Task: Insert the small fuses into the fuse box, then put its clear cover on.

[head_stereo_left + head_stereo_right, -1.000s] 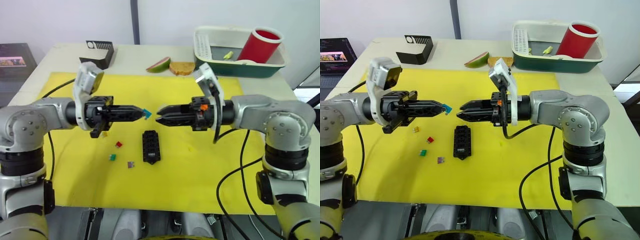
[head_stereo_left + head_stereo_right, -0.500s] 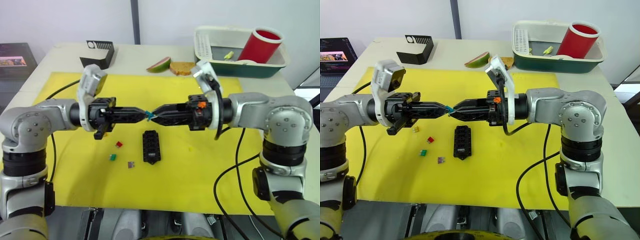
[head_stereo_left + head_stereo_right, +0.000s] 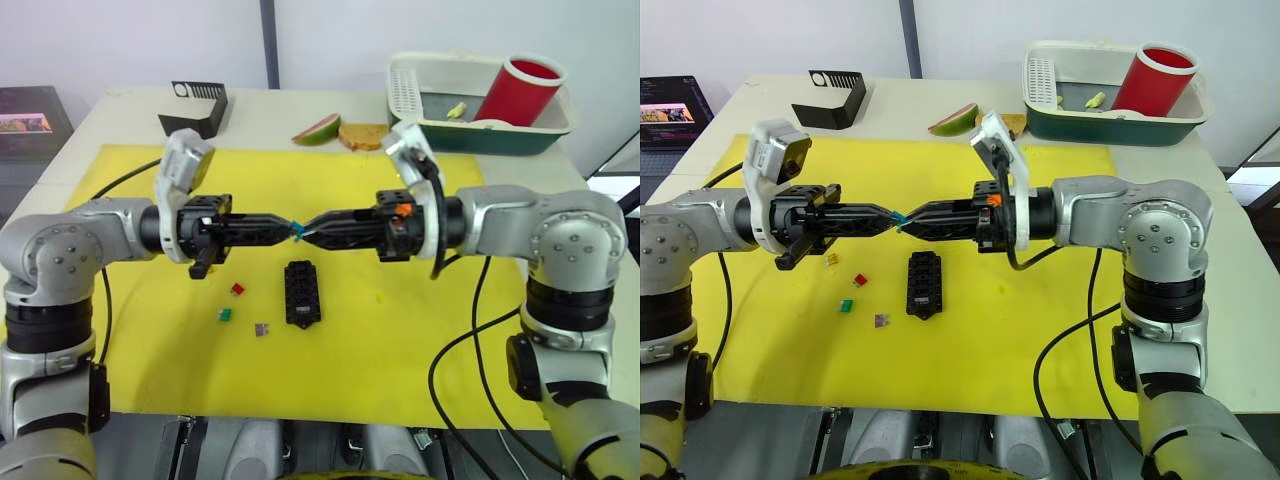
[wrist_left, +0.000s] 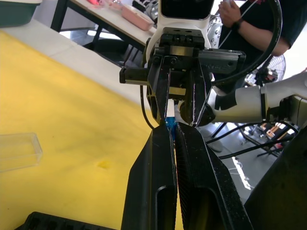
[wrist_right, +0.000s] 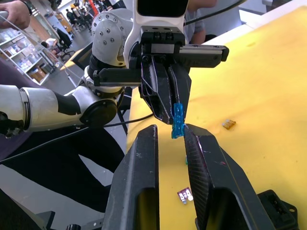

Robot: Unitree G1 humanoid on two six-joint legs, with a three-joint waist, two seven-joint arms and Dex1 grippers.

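Left eye view: looking at two long black claws meeting tip to tip over a flat yellow mat (image 3: 400, 340). Left claw (image 3: 289, 228) squeezing tight on the blue fuse (image 3: 296, 229), a tiny see-through plastic bit, pinching it right at the pointed tips. Right claw (image 3: 309, 230) reaching in from the other side with its fingers parted a little, sitting around the free end of that blue fuse. In the right wrist view, seeing the fuse (image 5: 178, 120) standing on end between the two black fingers (image 5: 144, 158), close against one of them; not possible to tell if touching.

Down on the mat, just below the meeting tips and toward the robot, lying the fuse box (image 3: 302, 293), a small black block with rows of slots on top. Below the left claw, lying apart from each other, the red fuse (image 3: 237, 288), the green fuse (image 3: 225, 314), a purplish fuse (image 3: 261, 329) and the amber fuse (image 3: 832, 259). In the left wrist view, lying flat on the mat off to one side of the claw, the clear cover (image 4: 17, 151), a thin see-through box shape.
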